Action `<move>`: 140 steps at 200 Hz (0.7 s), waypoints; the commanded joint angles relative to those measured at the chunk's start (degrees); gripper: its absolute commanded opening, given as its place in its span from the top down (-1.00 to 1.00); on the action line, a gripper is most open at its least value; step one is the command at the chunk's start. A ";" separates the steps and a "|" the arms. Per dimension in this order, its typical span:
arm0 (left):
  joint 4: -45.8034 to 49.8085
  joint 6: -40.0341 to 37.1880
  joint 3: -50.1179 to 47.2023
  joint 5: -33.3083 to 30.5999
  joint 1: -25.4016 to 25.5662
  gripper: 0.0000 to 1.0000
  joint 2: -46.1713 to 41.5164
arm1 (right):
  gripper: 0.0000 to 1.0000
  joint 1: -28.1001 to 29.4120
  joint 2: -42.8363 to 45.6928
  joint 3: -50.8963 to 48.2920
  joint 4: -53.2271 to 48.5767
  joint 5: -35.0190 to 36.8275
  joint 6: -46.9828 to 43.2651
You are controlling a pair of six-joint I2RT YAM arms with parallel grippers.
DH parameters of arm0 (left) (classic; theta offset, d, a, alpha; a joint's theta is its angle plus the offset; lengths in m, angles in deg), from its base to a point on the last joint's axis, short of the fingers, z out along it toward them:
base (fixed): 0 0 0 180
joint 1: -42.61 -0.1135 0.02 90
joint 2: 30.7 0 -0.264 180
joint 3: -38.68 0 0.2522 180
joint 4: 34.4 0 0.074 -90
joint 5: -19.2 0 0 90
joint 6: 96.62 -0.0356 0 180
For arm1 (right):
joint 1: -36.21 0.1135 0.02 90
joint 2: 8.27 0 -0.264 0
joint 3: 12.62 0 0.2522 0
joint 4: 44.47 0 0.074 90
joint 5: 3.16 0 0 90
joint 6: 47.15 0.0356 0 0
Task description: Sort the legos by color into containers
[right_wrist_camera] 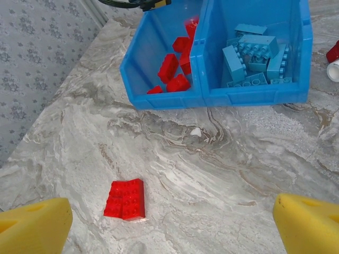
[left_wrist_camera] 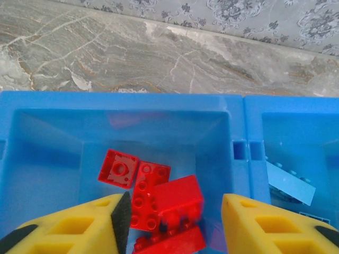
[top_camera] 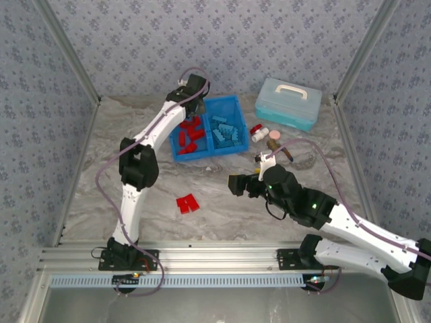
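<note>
Legos (left_wrist_camera: 151, 185), red, lie under the parted left hand (left_wrist_camera: 175, 219).

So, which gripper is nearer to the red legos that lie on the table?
Right. The right gripper hovers open just to the right of the red legos, facing them. The left gripper is far behind them, above the blue bin's left compartment.
</note>
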 commanded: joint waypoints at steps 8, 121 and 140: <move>2.84 -1.94 2.16 0.89 0.25 -0.16 -3.80 | -1.00 0.49 0.97 0.78 -0.52 1.45 1.27; -7.16 5.63 -58.09 3.77 9.61 -0.18 -55.72 | -1.00 0.33 0.77 -0.88 2.19 1.83 0.68; -5.11 10.07 -66.40 2.93 13.59 -0.18 -61.53 | -1.00 0.21 0.33 -1.14 3.17 1.79 0.27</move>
